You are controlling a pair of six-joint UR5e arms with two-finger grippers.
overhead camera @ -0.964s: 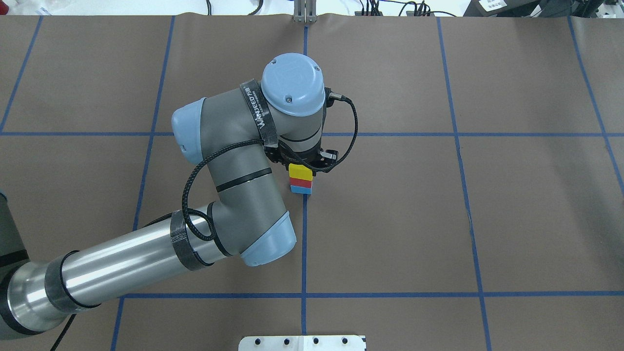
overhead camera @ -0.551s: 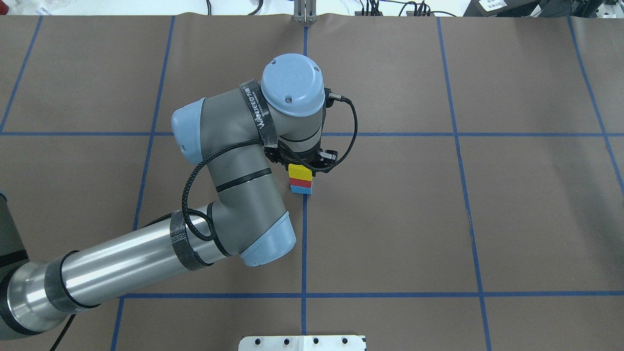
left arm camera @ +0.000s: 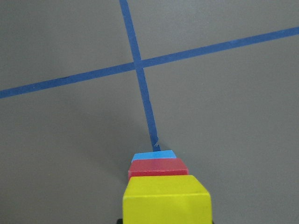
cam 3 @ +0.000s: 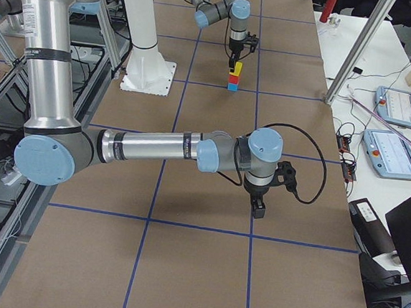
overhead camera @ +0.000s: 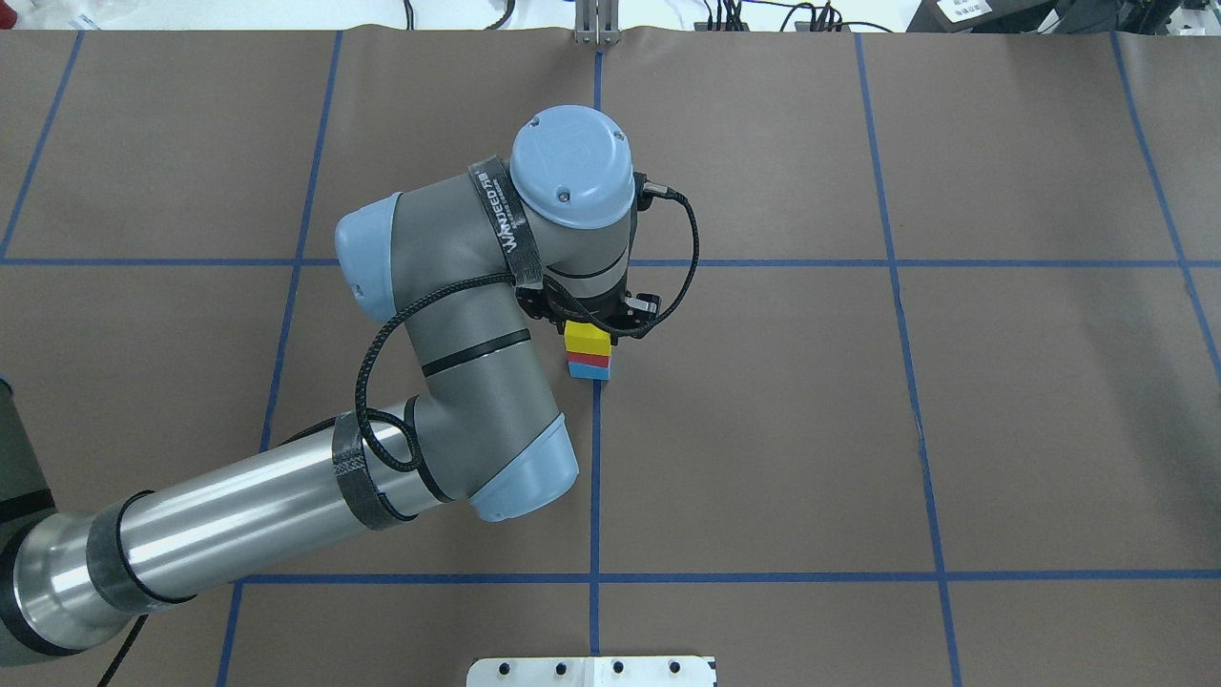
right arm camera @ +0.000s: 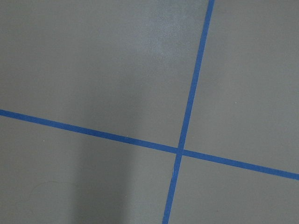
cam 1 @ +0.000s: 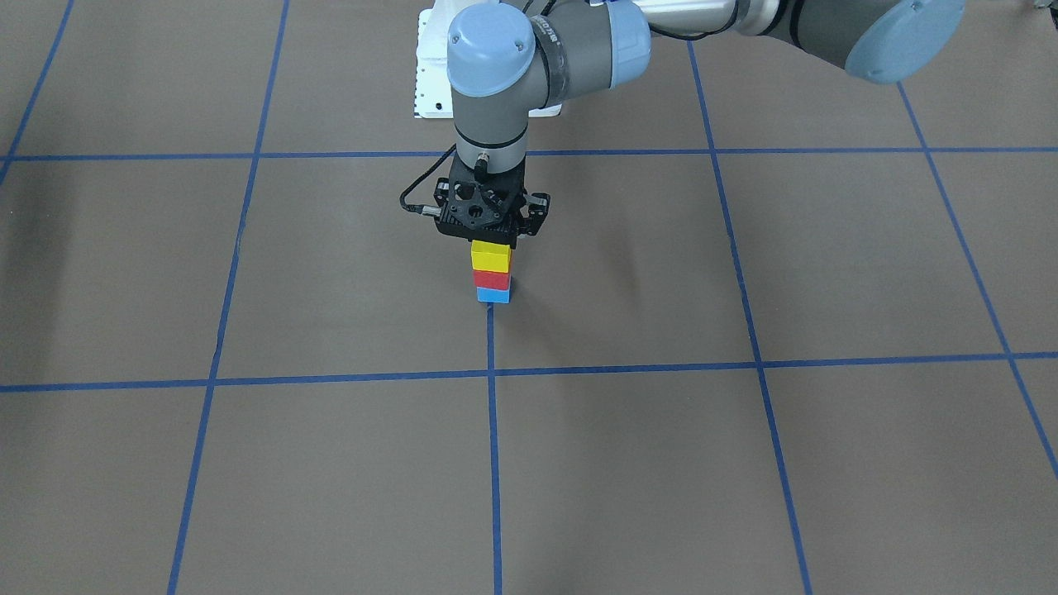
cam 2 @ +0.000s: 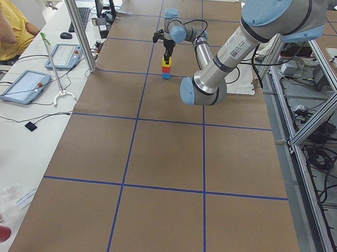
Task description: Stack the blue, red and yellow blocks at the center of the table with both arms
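A stack stands on the centre tape line: blue block (cam 1: pixel 493 295) at the bottom, red block (cam 1: pixel 493 279) in the middle, yellow block (cam 1: pixel 490 257) on top. My left gripper (cam 1: pixel 491 246) points straight down and sits on the top of the yellow block, about half open and opening; its fingers are mostly hidden. The left wrist view shows the yellow block (left arm camera: pixel 166 198) close up, with red (left arm camera: pixel 157 168) and blue (left arm camera: pixel 153 156) beneath it. My right gripper (cam 3: pixel 259 210) hangs low over bare table far from the stack; I cannot tell whether it is open or shut.
Blue tape lines (overhead camera: pixel 596 477) divide the brown table cover into squares. The white base plate (overhead camera: pixel 591 671) lies at the robot's edge. A post (cam 2: pixel 77 25), tablets (cam 2: pixel 25 84) and a seated operator (cam 2: pixel 10 27) are on the side bench.
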